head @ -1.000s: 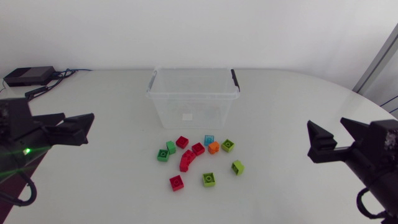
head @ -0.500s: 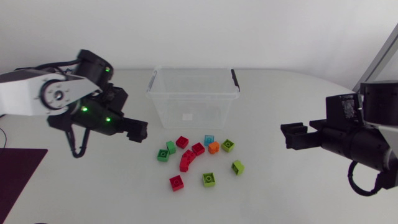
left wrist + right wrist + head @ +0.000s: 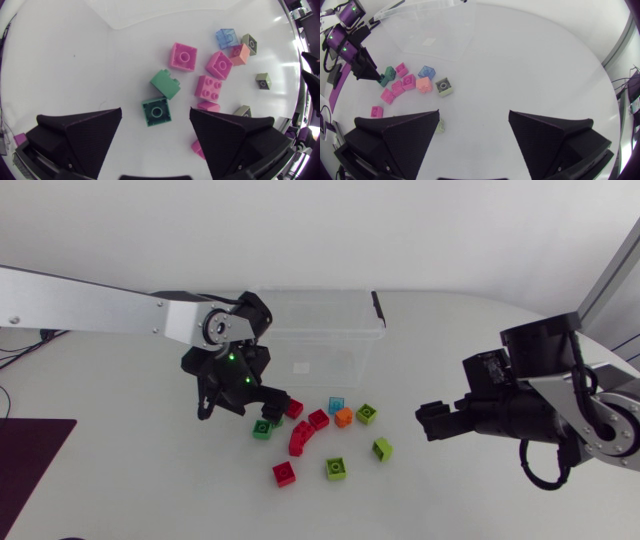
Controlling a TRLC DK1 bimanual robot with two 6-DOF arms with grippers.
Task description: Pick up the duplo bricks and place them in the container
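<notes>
green brick (image 3: 156, 111) between parted fingers (image 3: 85, 131) of left claw (image 3: 155, 112), container (image 3: 150, 12) beyond

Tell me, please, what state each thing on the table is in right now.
container: open at the top, no bricks inside.
duplo bricks: all lying on the table, outside the container.
left claw: open, over two green bricks, gripping nothing.
right claw: open, empty, clear of the bricks.

Red, green, blue and orange duplo bricks (image 3: 318, 419) lie scattered at centre frame, just below the clear, open-topped container (image 3: 330, 358), which stands upright.
</notes>
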